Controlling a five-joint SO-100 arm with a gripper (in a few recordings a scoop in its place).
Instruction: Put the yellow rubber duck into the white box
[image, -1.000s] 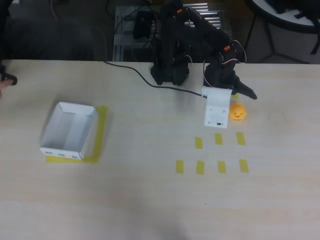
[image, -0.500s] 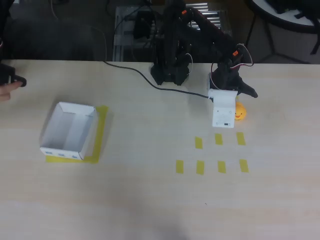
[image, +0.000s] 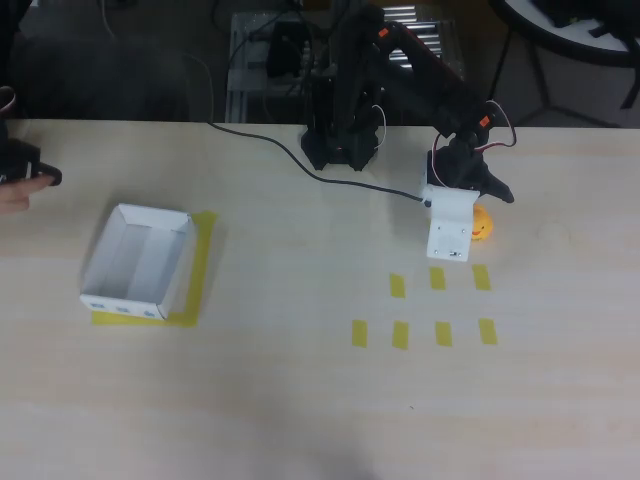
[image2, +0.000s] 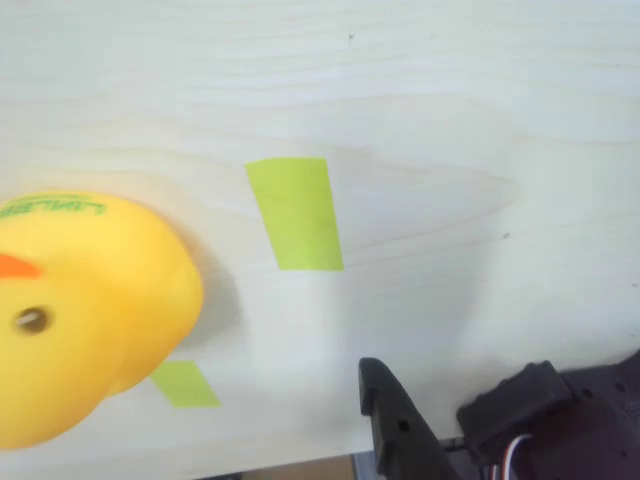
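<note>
The yellow rubber duck (image: 482, 224) lies right of centre in the overhead view, just beside the gripper (image: 478, 200); the white box (image: 137, 262) sits far left. The jaws are open. To grasp well, centre the duck between the fingers first, since in the wrist view it sits far left of the black fingertip (image2: 392, 412).

Pale wood-grain table (image: 300, 400) under even light, dim clutter and cables behind it.

You have a pale wood-grain table (image: 300, 400). On it, the white box (image: 137, 262) sits at the overhead view's left, over a yellow tape outline (image: 203, 262). At the right lie seven short tape strips (image: 438, 306) in two rows, with the duck (image: 481, 224) just above them. A black cable (image: 290, 155) trails across the far side.
</note>
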